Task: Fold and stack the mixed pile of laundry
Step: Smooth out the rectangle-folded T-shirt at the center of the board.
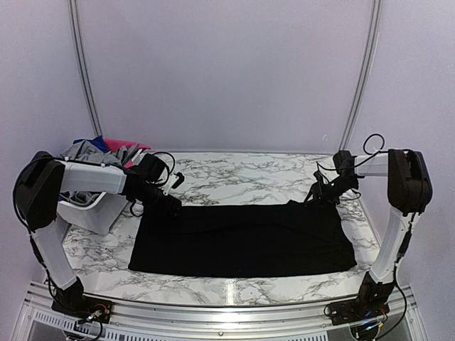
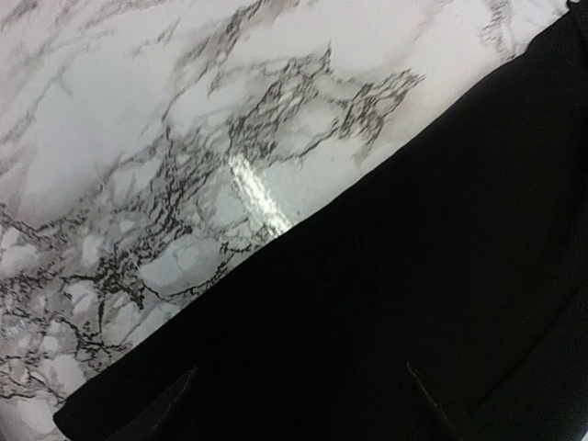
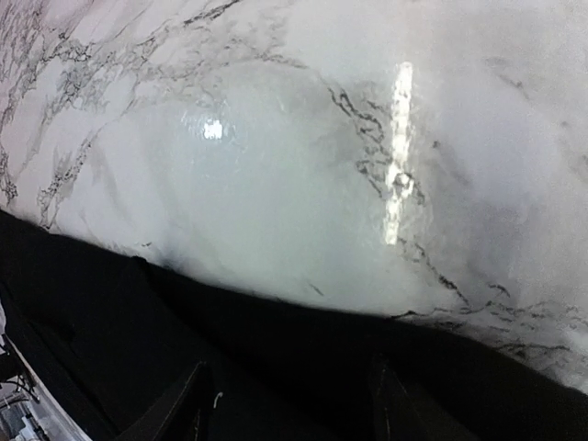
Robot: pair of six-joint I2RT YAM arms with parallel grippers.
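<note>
Laundry on the table comes down to one black garment point(image 1: 242, 238), spread flat on the marble table point(image 1: 234, 170) just to the right of the white basket point(image 1: 96, 213). The other pieces of the mixed laundry pile point(image 1: 99, 150), grey, blue and pink, sit heaped in that basket.

The left gripper point(image 1: 169, 204) is at the garment's far corner on the basket side. The right gripper point(image 1: 316, 193) is at the far corner on the side away from the basket. In both wrist views the jaws stand parted with black cloth beneath them, and no pinch shows. On the side away from the basket, the far hem rises in a small peak close to the right gripper.

The step in hand looks like taking both far corners for the first fold. To do it well, each jaw should close on a single layer right at the hem. Both arms should then lift together and carry the edge evenly towards the near hem, so the cloth lands square without dragging towards the basket.

No brand, label or writing can be read in any view.
</note>
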